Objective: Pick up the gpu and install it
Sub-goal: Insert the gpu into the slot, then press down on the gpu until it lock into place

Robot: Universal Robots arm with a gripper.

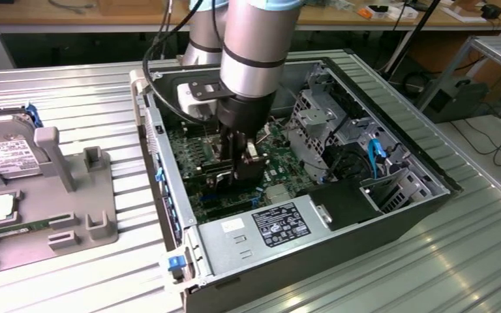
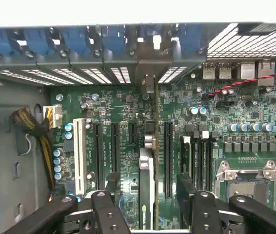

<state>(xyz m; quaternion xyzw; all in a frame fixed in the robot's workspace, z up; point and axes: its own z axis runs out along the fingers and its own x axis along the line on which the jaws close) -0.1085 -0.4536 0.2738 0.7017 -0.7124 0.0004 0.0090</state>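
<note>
The ribbed metal counter carries an open computer case lying on its side, its walls closing in the motherboard on all sides; free room lies only straight up out of the case. In the exterior view the counter stays bare toward 4 and 5 o'clock of the case. Toward 9 o'clock sits a grey parts tray holding a silver hard drive with a white label.

Inside the case, the power supply fills the 6 o'clock end, and a metal drive cage with blue cables crowds the 2 o'clock side. The robot arm reaches down into the middle of the case, with black cables looping at its 10 o'clock side.

In the wrist view the gpu stands on edge in the motherboard, seen as a thin line running toward the rear slot wall, its pale bracket end against that wall. Long black slots run parallel on either side, memory sticks stand beyond and the processor socket lies farther out. A bundle of yellow and black wires sits near the case floor's edge.

The gripper hovers over the card's near end. Its jaws stand released and spread wide, one finger on each side of the card with clear gaps, gripping nothing.
</note>
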